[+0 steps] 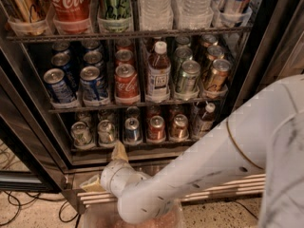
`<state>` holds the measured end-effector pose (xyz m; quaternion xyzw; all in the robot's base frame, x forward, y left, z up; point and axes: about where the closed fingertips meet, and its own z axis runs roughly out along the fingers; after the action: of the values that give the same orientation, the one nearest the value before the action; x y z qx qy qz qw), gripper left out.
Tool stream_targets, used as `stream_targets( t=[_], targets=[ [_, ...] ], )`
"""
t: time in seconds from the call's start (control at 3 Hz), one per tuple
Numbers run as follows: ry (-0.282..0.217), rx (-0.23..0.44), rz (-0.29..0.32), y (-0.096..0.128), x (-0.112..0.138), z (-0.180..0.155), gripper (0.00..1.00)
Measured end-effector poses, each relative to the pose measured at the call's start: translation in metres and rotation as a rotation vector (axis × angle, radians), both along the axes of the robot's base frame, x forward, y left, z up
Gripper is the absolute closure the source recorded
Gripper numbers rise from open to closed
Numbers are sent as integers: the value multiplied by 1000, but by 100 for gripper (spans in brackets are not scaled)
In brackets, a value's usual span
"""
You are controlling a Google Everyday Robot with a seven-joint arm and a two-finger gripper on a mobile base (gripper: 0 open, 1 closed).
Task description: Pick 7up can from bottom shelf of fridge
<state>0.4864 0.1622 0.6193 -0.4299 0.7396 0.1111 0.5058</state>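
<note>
The pincer [102, 167] is low in front of the fridge [27, 141], at about 7 o'clock in the view. Its two tan fingers [119, 153] are spread wide apart. One points up at 12 o'clock and one points out at 8 o'clock. It holds nothing and touches no can.

The 7up can [107, 131] stands on the bottom shelf [142, 145], second from the left. It is just above the raised finger, at about 11 o'clock from it. A blue can [132, 129] stands beside it at 3 o'clock. The big white arm [204, 170] comes in from 4 o'clock.
</note>
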Motion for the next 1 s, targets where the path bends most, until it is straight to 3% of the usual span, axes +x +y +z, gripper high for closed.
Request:
stream_targets(
  t=[0.33, 1.0],
  targets=[
    [-2, 53, -16, 2, 12, -11, 0],
    [-25, 69, -13, 4, 11, -13, 0]
  ],
)
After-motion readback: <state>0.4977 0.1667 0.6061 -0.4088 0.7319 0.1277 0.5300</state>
